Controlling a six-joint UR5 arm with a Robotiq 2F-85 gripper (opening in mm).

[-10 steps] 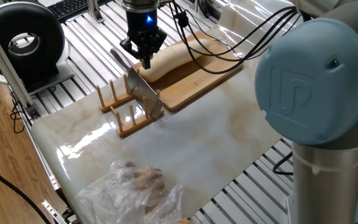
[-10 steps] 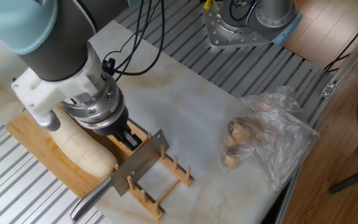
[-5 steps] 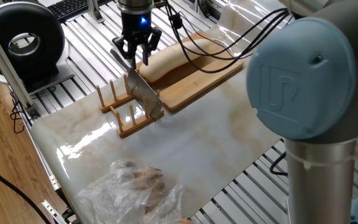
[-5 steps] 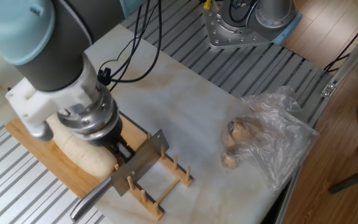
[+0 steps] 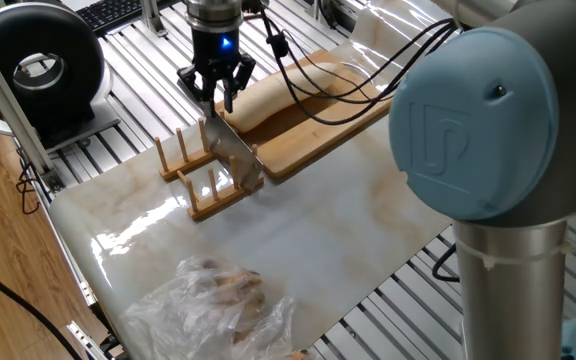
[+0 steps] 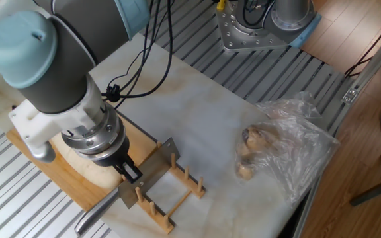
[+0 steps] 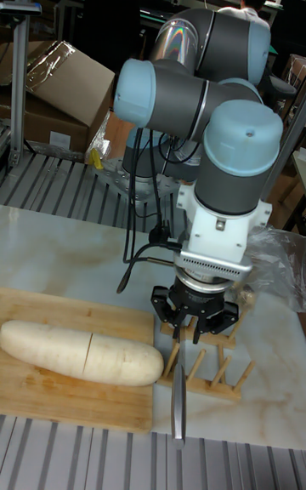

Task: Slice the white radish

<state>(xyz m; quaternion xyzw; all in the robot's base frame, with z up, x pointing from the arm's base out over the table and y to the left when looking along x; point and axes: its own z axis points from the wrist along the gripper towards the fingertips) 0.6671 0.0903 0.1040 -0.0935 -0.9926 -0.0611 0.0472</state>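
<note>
The white radish (image 7: 81,352) lies along the wooden board (image 7: 68,401) with a thin cut line across its middle. It also shows on the board (image 5: 318,130) as a radish (image 5: 278,88) partly behind cables, and the arm hides most of it in the other fixed view. A knife (image 5: 234,155) stands on edge in a wooden rack (image 5: 203,192), its handle (image 6: 98,213) pointing off the table. My gripper (image 5: 214,92) hovers open just above the knife near the handle end, also seen as gripper (image 7: 194,327) and gripper (image 6: 129,173). Nothing is held.
A crumpled clear plastic bag (image 5: 218,295) with brownish contents lies near the marble slab's corner, bag (image 6: 276,149). A black round device (image 5: 38,65) sits beyond the slab. The arm's base (image 6: 263,23) and cables stand at the far side.
The gripper has shifted slightly above the knife in the rack, coming a little lower toward it. Radish, knife and rack have not moved.
</note>
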